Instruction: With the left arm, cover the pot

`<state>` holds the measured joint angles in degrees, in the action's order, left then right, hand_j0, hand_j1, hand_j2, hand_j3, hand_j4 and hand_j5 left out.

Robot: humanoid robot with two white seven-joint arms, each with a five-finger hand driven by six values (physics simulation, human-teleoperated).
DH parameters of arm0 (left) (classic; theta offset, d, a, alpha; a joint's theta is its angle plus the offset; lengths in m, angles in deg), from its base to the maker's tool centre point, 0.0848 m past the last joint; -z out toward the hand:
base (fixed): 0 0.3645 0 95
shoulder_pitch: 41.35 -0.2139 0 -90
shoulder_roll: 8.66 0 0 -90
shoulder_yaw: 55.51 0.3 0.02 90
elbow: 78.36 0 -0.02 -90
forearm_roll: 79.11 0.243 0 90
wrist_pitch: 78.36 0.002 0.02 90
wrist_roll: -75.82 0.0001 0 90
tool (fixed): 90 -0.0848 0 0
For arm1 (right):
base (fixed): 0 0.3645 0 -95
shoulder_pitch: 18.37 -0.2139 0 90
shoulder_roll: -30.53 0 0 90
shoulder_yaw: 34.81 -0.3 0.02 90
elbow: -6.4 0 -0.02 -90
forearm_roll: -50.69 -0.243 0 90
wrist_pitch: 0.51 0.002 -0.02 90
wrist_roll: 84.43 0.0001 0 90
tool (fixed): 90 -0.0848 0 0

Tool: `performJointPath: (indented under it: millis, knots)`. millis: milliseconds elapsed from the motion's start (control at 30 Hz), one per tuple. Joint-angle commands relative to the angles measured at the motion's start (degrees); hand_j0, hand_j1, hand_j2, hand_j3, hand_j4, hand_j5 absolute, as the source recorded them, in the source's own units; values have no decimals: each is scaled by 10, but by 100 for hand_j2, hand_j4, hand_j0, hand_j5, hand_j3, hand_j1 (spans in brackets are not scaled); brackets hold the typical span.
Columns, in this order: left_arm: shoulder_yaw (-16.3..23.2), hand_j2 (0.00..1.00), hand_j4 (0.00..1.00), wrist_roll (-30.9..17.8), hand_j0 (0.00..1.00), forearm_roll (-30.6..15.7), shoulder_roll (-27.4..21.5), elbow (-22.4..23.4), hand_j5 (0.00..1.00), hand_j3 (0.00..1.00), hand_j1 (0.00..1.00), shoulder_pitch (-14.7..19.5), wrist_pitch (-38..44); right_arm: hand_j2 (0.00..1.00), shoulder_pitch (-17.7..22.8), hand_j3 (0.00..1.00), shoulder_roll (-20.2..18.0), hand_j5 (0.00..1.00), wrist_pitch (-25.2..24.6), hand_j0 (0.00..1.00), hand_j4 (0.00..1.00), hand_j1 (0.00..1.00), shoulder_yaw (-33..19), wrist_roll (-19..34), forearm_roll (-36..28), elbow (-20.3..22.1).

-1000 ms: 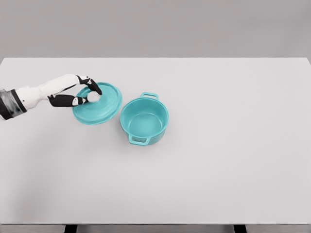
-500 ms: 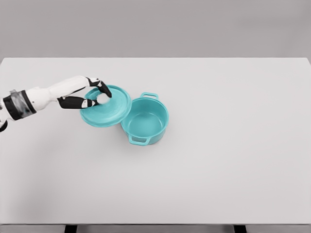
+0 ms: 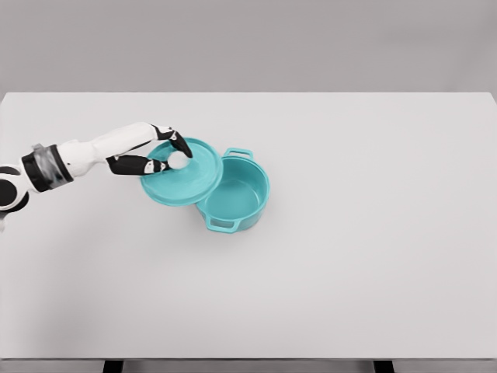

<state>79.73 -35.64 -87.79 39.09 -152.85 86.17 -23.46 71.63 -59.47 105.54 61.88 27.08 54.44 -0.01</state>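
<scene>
Rightward since before, the lid overlaps the pot; left hand pinching its knob, a tilt could snag the rim.

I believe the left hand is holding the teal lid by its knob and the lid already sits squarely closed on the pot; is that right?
Not quite. The left hand does hold the teal lid by its knob, but the lid only overlaps the pot's left rim, leaving most of the opening uncovered, as the head view shows.
</scene>
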Motion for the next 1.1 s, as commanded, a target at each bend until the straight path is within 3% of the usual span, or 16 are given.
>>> performJointPath:
  millis: [0,1067]
  knots:
    - [0,55,55,0,55,-5,6,0,55,55,55,0,1,100,0,100,0,100,0,100,100,100,0,0,0,0]
    - [12,52,52,-1,52,18,61,29,52,52,52,19,1,100,0,100,0,100,0,100,100,100,0,0,0,0]
